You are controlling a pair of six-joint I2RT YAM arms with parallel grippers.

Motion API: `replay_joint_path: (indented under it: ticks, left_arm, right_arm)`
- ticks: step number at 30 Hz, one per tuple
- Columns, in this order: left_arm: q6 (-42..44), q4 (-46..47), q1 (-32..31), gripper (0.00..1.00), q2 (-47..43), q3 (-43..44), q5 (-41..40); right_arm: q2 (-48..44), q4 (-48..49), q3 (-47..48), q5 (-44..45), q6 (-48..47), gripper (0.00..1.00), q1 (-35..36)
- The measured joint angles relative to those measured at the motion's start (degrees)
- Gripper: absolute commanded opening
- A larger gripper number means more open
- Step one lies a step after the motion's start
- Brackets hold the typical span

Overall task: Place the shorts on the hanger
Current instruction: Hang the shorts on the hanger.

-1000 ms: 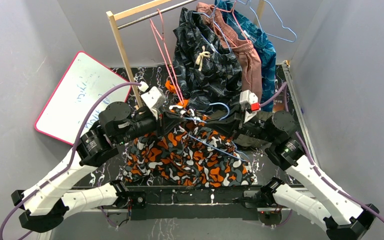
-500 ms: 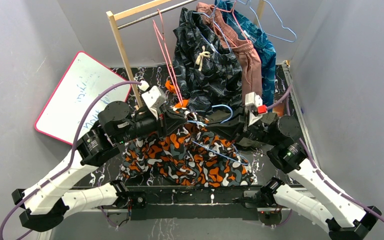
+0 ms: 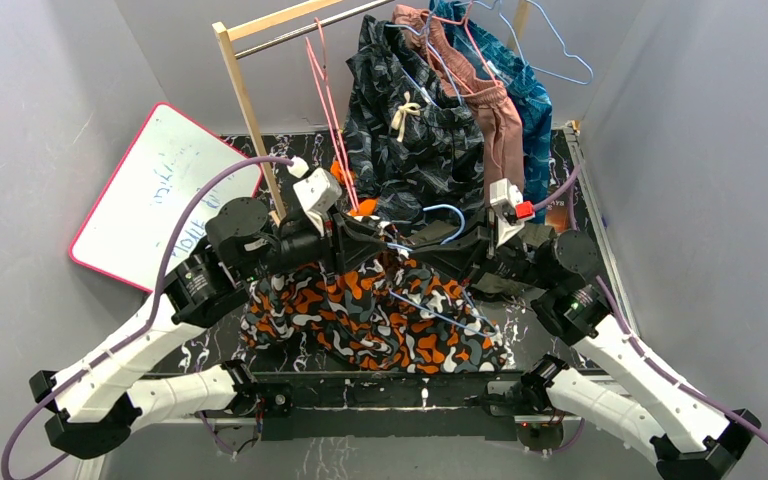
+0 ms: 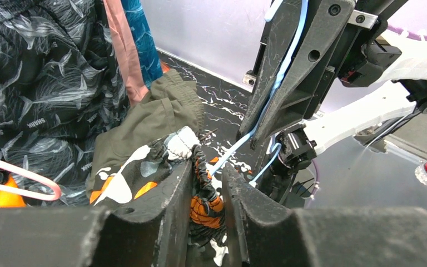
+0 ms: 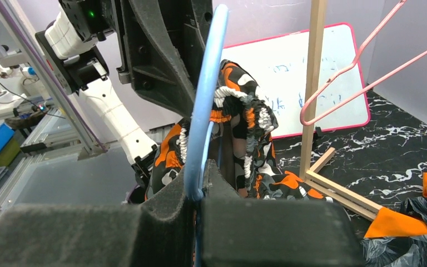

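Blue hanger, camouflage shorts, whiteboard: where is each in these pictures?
blue hanger (image 5: 201, 111), right wrist view, on its curved wire.
camouflage shorts (image 3: 380, 320), top external view, on the spread fabric.
whiteboard (image 3: 160, 190), top external view, on its white face.

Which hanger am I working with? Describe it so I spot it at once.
Start at the wooden rack at the back, then drop to the orange camouflage shorts in front of it. The hanger is the light-blue wire one pinched in the right hand above them; the pink hangers and the other blue hanger hang on the rack.
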Motion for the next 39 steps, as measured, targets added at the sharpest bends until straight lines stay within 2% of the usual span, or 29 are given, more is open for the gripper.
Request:
replay_joint_path:
  ticks: [5,9,13,26,30,39]
  left_arm:
    - [-0.5,0.4,0.0,0.51,0.4,-0.1,0.1]
    - [-0.6,1.2,0.0,0.63,-0.1,-0.5,-0.1]
    - [-0.5,1.7,0.0,0.97,-1.0,-0.7,-0.2]
    - [-1.3,1.9,0.0,0.98,-6.8,-1.2,-1.0]
    - [-2.3,4.4,0.0,0.98,-10.9,-4.0,-1.6]
    - [-6.8,2.1,0.0,0.98,-20.0,-10.3,-14.6]
  right_arm:
    - [-1.1,1.0,-1.1,0.9,1.3,0.00,0.0]
    - [-2.0,1.1,-1.1,1.5,1.8,0.00,0.0]
    - [-2.5,1.5,-1.6,3.3,2.2,0.00,0.0]
    - [-5.2,6.2,-4.5,6.6,4.0,0.00,0.2]
    - [-5.6,6.5,-4.7,6.6,4.1,0.00,0.3]
    - [-9.0,2.6,-4.7,6.7,2.2,0.00,0.3]
